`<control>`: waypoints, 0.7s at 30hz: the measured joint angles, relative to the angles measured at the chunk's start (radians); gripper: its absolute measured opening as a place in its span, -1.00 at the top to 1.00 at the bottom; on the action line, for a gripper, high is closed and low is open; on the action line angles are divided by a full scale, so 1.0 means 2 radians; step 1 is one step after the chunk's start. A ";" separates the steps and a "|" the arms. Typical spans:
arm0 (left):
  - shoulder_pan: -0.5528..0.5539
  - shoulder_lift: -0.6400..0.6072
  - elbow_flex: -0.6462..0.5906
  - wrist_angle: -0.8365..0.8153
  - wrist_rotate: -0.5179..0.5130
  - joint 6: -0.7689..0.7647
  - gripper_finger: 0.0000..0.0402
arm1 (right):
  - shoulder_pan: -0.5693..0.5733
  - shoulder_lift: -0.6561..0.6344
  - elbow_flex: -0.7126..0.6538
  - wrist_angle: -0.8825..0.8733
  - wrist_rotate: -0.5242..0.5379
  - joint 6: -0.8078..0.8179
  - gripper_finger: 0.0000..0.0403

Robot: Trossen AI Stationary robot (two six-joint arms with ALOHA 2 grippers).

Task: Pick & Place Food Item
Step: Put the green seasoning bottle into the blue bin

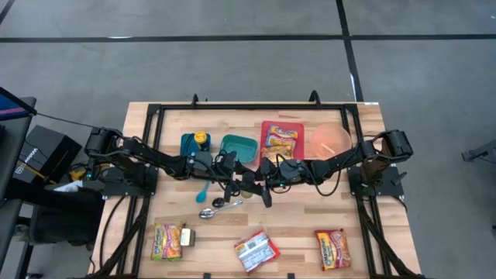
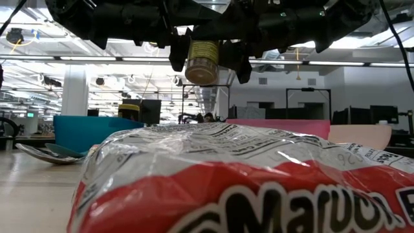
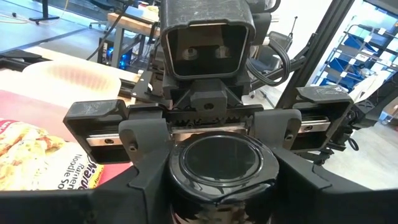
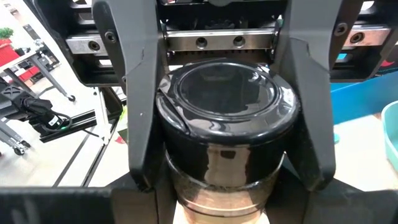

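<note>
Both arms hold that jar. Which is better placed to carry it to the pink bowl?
Right, probably: left tool and right tool both grip the jar, but the bowl sits by the right arm.

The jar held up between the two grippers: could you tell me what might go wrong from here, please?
1. The jar hangs in the air with the left gripper and the right gripper both close around it. If they pull apart unevenly, it may twist or slip.
2. If it drops, a spoon lies on the table below.
3. The two arms meet nose to nose, so a small misstep may knock their fingers together.
</note>
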 joint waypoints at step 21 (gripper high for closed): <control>0.000 0.000 0.000 0.000 0.000 0.000 0.02 | 0.000 0.000 0.000 0.000 0.000 0.000 0.14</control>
